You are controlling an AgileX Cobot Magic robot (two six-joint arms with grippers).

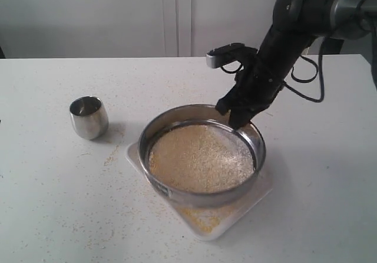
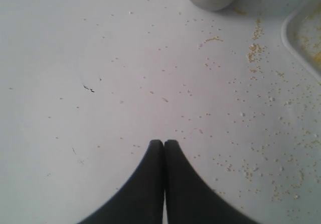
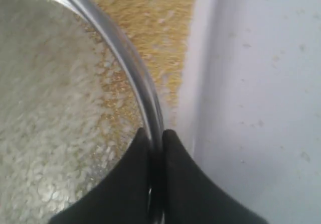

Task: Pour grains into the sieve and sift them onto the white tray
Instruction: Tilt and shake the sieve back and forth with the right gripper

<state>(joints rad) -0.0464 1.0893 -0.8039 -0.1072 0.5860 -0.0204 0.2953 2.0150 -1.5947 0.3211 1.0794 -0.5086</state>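
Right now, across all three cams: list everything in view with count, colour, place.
sieve: 1, steel, over the white tray
grains: one layer, pale beige, inside the sieve
sifted meal: one patch, yellow, on the tray below the sieve
white tray: 1, white, on the table
steel cup: 1, silver, upright, left of the sieve, apart
spilled grains: many, yellowish, on the table between cup and tray
table: 1, white
right claw: 1, black, shut on the sieve rim
left claw: 1, black, shut, holds nothing, above the table

R arm [image 1: 281, 42] steep downward, R claw [image 3: 156, 133] in tight pinch; L claw [image 2: 164, 143] tips together.
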